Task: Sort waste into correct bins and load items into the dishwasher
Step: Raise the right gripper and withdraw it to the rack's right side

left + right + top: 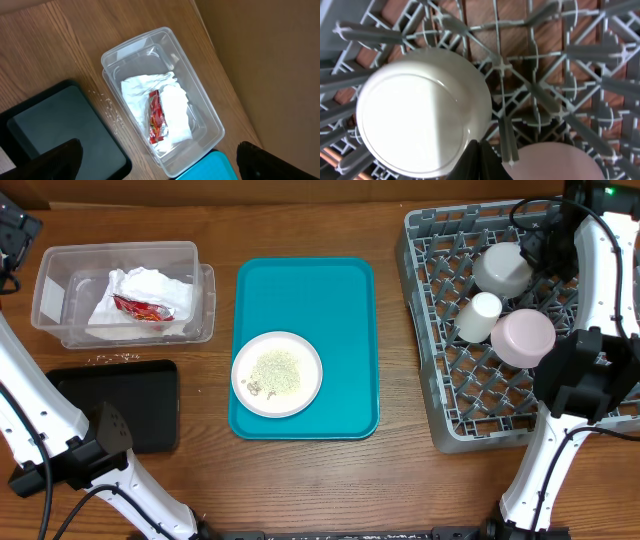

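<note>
The clear tub at the back left holds the crumpled white napkin and the red wrapper; both also show in the left wrist view. The black tray lies in front of it. The pale plate with rice bits sits on the teal tray. The dish rack holds the white bowl, white cup and pink bowl. My left gripper is open above the tub. My right gripper is shut and empty beside the white bowl's rim. Chopsticks are out of view.
Loose rice bits lie on the wooden table between the tub and the black tray, and show in the left wrist view. The rack's upright pegs surround my right gripper, with the pink bowl close by.
</note>
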